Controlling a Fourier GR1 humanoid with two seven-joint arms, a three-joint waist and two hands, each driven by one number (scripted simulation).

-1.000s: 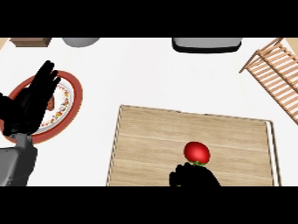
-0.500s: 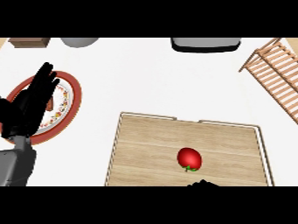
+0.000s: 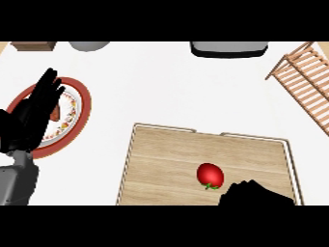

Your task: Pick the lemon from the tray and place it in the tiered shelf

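Note:
A red round fruit with a green stalk [image 3: 210,174] lies on the wooden tray [image 3: 167,159], near its middle; no yellow lemon shows. The slatted wooden tiered shelf [image 3: 315,89] stands at the right edge of the counter. My right hand [image 3: 256,195] shows only in part at the lower edge, just to the lower right of the fruit and apart from it. At the left my left hand [image 3: 33,113] rests open with fingers up, in front of a plate.
A red-rimmed plate [image 3: 78,108] with food lies at the left, partly behind my left hand. Along the far edge stand a dark grey container [image 3: 227,48], a grey bowl [image 3: 89,46] and a small wooden box [image 3: 33,46].
My right hand drew back from the fruit toward the lower edge, then came in again at the fruit's lower right. The fruit shifted slightly toward me. The left hand stayed put.

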